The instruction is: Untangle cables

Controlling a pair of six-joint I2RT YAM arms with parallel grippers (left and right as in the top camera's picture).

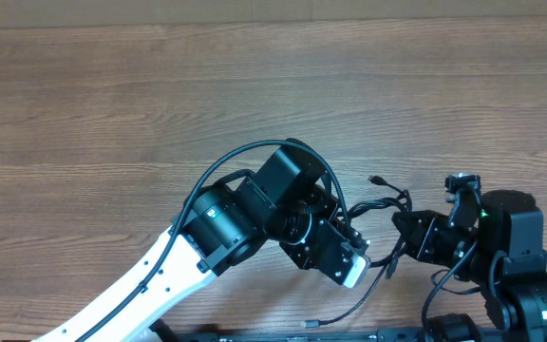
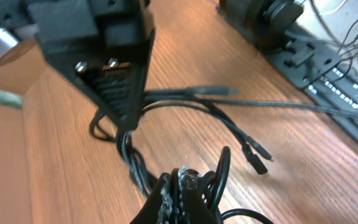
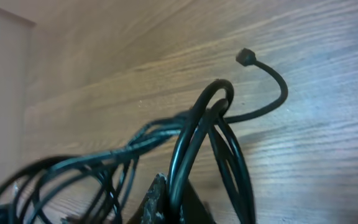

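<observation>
The cables [image 1: 387, 202] are thin black cords bunched between my two grippers at the front right of the wooden table. My left gripper [image 1: 361, 237] is shut on a clump of cords [image 2: 185, 106], seen in the left wrist view [image 2: 180, 186]. My right gripper [image 1: 399, 226] is shut on a cable loop [image 3: 197, 130], seen in the right wrist view [image 3: 173, 202]. It also shows in the left wrist view [image 2: 124, 127], pinching the same bundle. One plug end [image 3: 246, 57] curls free above the table. Two more plugs [image 2: 258, 155] hang above the wood.
The wooden table [image 1: 160, 95] stretches to the back and left. One cord trails to the front edge [image 1: 340, 318]. A black base rail [image 1: 349, 334] runs along the front. Black equipment with wires [image 2: 303, 50] stands at the table's side.
</observation>
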